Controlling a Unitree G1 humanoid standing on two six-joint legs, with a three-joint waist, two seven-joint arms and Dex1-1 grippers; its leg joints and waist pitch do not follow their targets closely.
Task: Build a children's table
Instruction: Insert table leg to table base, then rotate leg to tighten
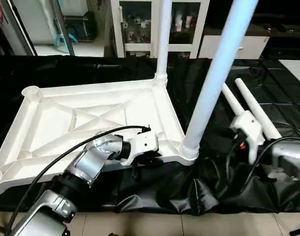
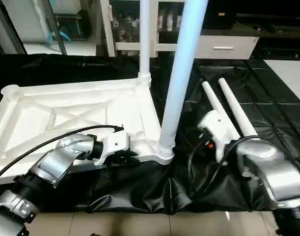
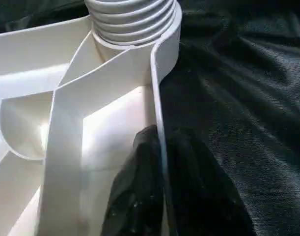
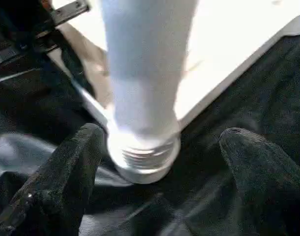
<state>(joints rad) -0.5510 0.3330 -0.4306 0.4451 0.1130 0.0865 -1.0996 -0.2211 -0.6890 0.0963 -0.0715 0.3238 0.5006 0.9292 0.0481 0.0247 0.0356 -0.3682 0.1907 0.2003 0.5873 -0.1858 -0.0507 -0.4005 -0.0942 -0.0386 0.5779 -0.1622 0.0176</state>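
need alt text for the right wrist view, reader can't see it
Two black fingers of the open right end effector flank the ribbed, flared base of an upright white tube leg, without touching it. The leg stands in a corner socket of the white table top, on black cloth.
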